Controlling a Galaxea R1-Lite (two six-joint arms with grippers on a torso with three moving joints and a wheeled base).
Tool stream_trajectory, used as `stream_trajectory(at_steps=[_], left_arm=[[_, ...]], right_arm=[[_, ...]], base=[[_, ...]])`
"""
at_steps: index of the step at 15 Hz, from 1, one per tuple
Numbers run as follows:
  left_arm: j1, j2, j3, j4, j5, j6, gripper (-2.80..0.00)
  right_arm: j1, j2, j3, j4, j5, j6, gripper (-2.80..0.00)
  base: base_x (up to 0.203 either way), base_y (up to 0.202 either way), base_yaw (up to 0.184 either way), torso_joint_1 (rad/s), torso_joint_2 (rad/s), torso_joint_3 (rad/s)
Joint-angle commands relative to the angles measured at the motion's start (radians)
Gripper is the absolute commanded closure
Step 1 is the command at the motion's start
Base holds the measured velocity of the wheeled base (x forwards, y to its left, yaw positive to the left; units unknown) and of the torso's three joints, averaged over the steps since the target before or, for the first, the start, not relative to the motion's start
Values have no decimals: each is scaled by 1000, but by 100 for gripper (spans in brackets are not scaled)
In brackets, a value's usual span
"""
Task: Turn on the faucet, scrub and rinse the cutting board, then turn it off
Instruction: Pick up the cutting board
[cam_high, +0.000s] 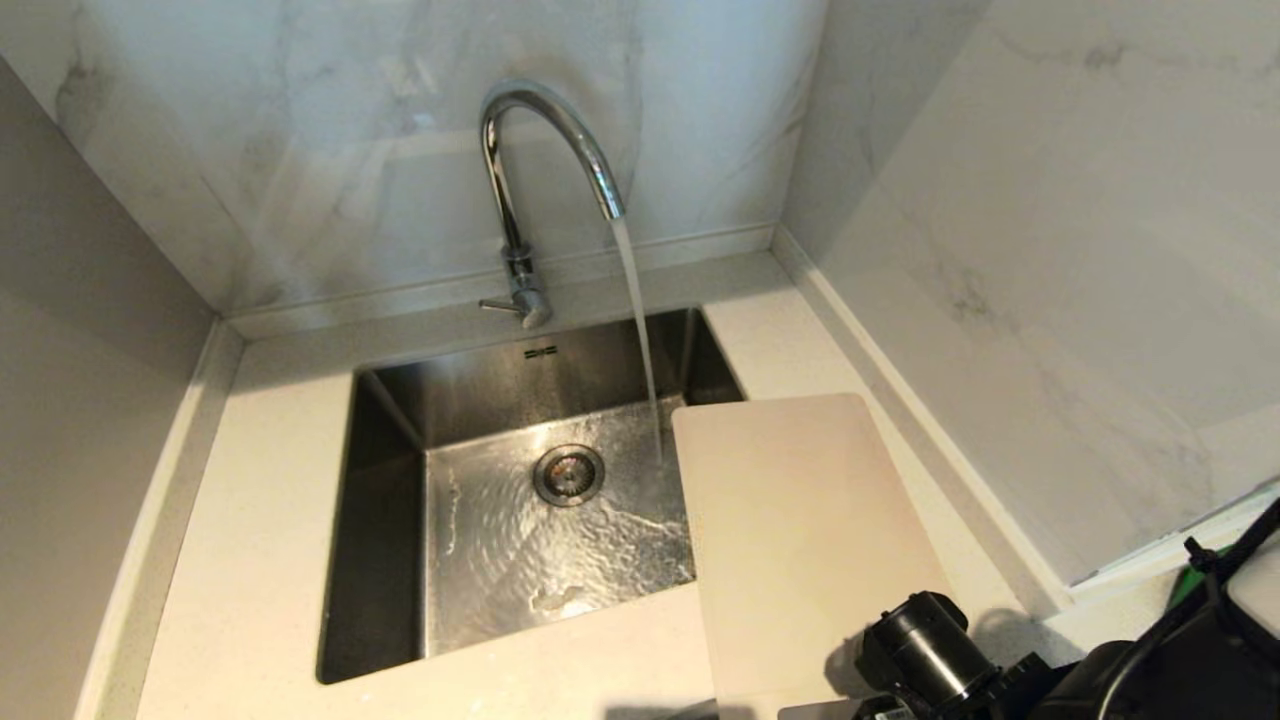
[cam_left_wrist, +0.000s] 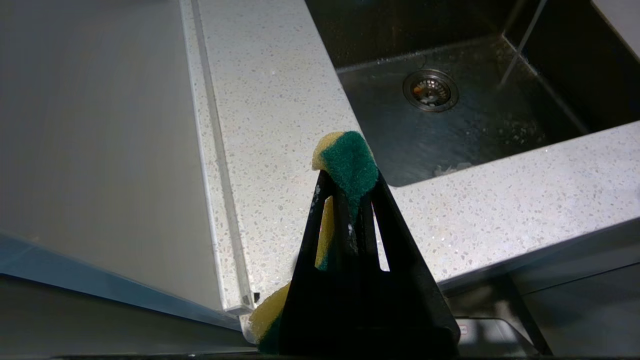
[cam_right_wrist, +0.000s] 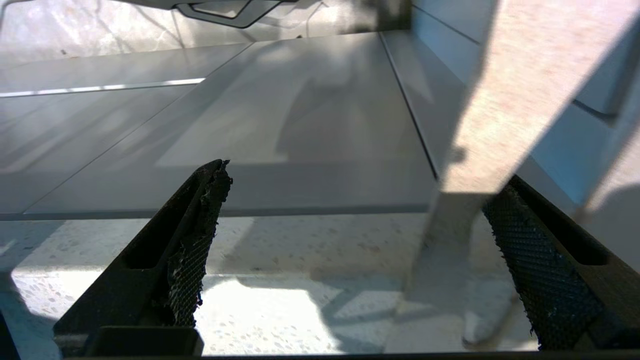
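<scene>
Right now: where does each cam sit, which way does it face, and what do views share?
Head: up high, looking down at faucet running into sink, cutting board on counter; right arm at lower right.
Left wrist: behind left gripper, shut on sponge, facing counter and sink.
Right wrist: behind open right gripper, the board's edge between its fingers.
Shared: head and left wrist both show drain.

Left tool clamped tight; right tool spread wide.
</scene>
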Motion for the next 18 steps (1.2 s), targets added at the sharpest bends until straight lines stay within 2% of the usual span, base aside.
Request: stream_trajectory(at_steps=[1, 3, 7, 18], left_arm=[[0, 2, 1, 0, 0, 0, 0], [0, 2, 0, 0, 0, 0, 0], [0, 2, 0, 0, 0, 0, 0], [0, 2, 0, 3, -1, 1, 0]], right_arm=[[-1, 42, -4, -6, -1, -7, -280], [0, 71, -5, -42, -1, -7, -280], [0, 151, 1, -143, -57, -7, -280], [0, 223, 2, -187, -62, -12, -280]], base=[[0, 0, 0, 0, 0, 0], [0, 0, 0, 0, 0, 0], [0, 0, 0, 0, 0, 0], [0, 0, 0, 0, 0, 0]])
